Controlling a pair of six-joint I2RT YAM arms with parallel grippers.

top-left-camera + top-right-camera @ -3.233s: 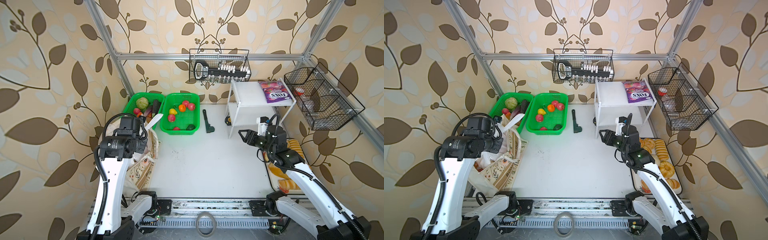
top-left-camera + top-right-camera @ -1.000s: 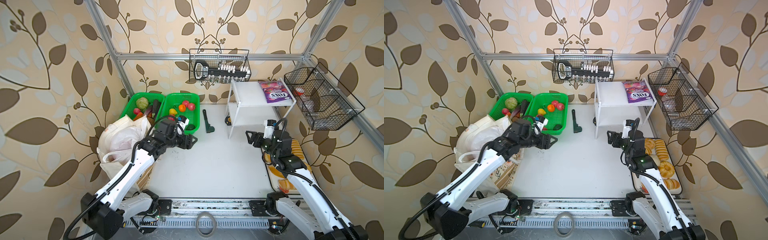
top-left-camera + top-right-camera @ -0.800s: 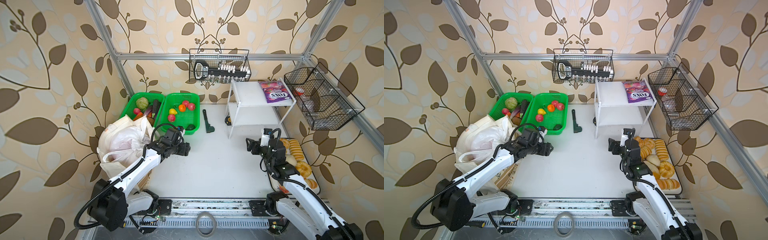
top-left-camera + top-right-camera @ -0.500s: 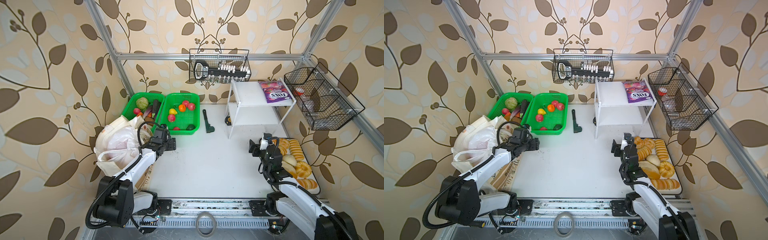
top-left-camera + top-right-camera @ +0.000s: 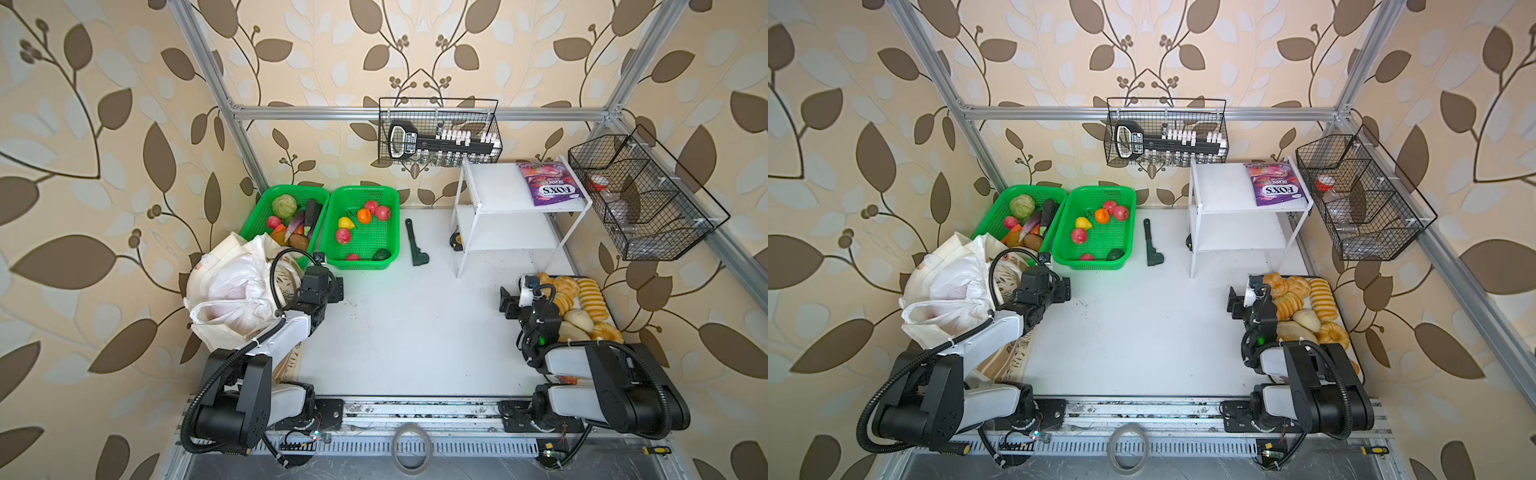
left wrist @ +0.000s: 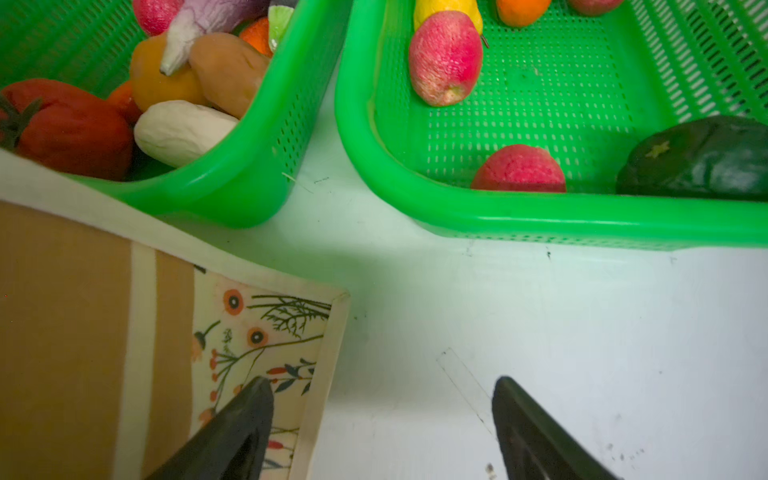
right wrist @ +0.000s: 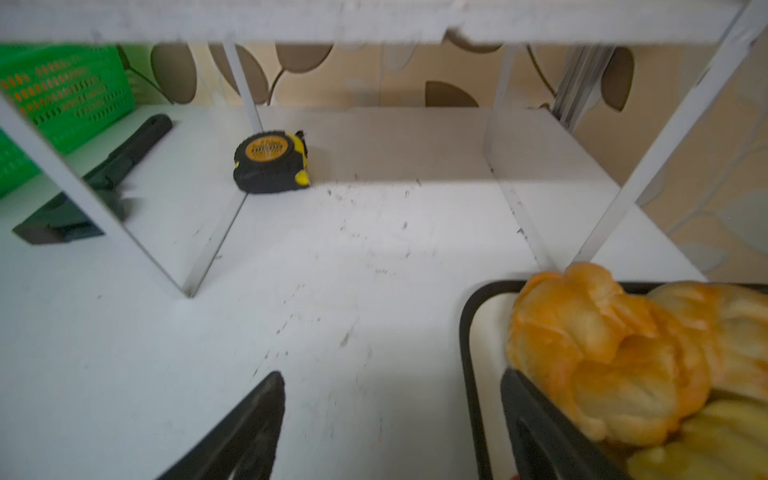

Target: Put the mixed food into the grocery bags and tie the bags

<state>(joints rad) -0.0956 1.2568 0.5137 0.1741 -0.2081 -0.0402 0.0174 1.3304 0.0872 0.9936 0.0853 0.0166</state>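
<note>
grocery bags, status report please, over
Left gripper open, empty, beside cloth tote. Right gripper open, empty, at bread tray. White plastic bag in tote's mouth; fruit in green basket, purple packet on shelf, unbagged.

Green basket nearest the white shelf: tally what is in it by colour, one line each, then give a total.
Red or pink fruits: 4
Yellow pear: 1
Orange fruit: 1
Dark green piece: 1
Total: 7

"FOX'S", perhaps "BERRIES", upside down on the purple pouch (image 5: 549,184)
</note>
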